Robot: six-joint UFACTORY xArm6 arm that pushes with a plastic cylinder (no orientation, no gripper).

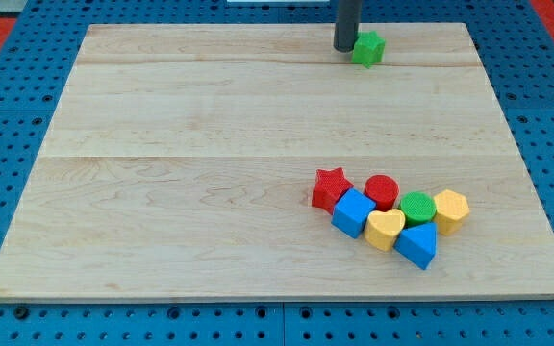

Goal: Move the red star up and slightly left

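The red star (330, 188) lies on the wooden board (210, 173) right of centre, toward the view's bottom. It touches the blue cube (353, 212) at its lower right and sits next to the red cylinder (382, 191). My tip (344, 48) is far up the board near the top edge, touching the left side of a green star-like block (367, 47). The tip is well apart from the red star.
A cluster sits to the right of the red star: green cylinder (416, 207), yellow hexagon (450, 210), yellow heart (385, 229), blue triangle (416, 245). A blue pegboard (8, 115) surrounds the board.
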